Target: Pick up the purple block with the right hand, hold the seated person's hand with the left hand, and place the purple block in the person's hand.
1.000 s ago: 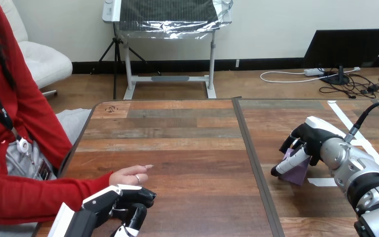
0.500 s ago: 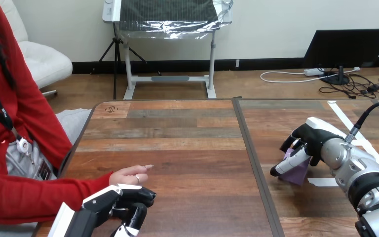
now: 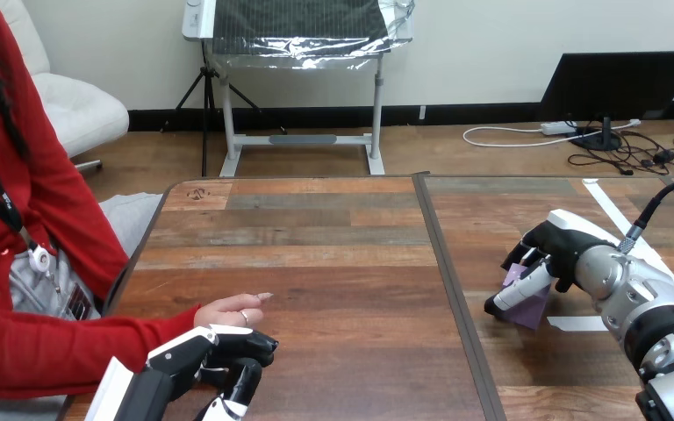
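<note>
Wooden plank tabletop (image 3: 333,237), dark seam (image 3: 443,263) running front to back, right of centre. On the right section: long diagonal white tape strip (image 3: 610,206), short tape piece (image 3: 577,323) nearer.

only readable txt "GIST" on the lanyard, no labels, no signs

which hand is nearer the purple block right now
Right. The right hand is curled round the purple block at the view's right; the left hand sits far off at the left, just beside the person's hand.
</note>
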Robot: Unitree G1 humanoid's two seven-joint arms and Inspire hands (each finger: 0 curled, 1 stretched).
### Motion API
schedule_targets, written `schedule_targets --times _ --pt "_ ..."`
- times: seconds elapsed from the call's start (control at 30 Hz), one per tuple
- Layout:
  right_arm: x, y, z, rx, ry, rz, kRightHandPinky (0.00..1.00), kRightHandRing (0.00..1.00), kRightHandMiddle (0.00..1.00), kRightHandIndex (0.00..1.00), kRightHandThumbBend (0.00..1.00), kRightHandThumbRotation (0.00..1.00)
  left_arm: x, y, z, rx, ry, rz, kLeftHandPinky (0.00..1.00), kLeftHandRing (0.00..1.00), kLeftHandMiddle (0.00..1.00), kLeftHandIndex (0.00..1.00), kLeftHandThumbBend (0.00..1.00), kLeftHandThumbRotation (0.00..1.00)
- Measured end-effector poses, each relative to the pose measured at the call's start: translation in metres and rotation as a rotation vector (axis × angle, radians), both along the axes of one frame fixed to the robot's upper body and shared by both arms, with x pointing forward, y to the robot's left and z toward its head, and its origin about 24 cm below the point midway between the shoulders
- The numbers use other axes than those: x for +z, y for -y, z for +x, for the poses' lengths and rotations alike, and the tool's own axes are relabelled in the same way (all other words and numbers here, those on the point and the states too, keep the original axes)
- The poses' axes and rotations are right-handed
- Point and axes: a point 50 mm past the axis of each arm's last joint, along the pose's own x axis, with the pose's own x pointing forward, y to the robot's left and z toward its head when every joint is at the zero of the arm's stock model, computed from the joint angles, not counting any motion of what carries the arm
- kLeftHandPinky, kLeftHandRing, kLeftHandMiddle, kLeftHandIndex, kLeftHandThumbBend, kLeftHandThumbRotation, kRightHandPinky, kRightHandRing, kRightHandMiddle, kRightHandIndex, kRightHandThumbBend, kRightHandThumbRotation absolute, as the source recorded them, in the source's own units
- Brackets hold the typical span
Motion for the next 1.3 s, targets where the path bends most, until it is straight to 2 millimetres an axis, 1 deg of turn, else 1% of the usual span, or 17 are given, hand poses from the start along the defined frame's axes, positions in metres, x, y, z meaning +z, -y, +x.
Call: schedule_targets --times 0.27,0.63,1.07,1.3 --pt "0.001 0.002 0.000 -0.003 -0.001 -0.004 0.67 0.74 0.75 0.70 0.93 0.15 0.000 0.000 0.001 -0.003 0.003 -0.002 0.55 0.62 0.63 0.61 0.37 0.74" --pt "0.004 0.003 0.001 0.006 -0.009 -0.011 0.68 0.75 0.76 0.70 0.94 0.15 0.000 0.001 0.001 -0.010 -0.001 -0.003 0.55 0.62 0.63 0.61 0.43 0.71" --pt "0.014 0.000 0.008 0.026 0.005 -0.023 0.67 0.74 0.75 0.70 0.95 0.13 0.000 0.000 0.002 -0.021 0.000 -0.010 0.54 0.62 0.64 0.61 0.46 0.66" --pt "0.018 -0.002 0.011 0.038 0.008 -0.035 0.65 0.72 0.74 0.70 0.94 0.10 0.000 0.000 0.003 -0.026 -0.001 -0.025 0.53 0.62 0.64 0.61 0.51 0.64"
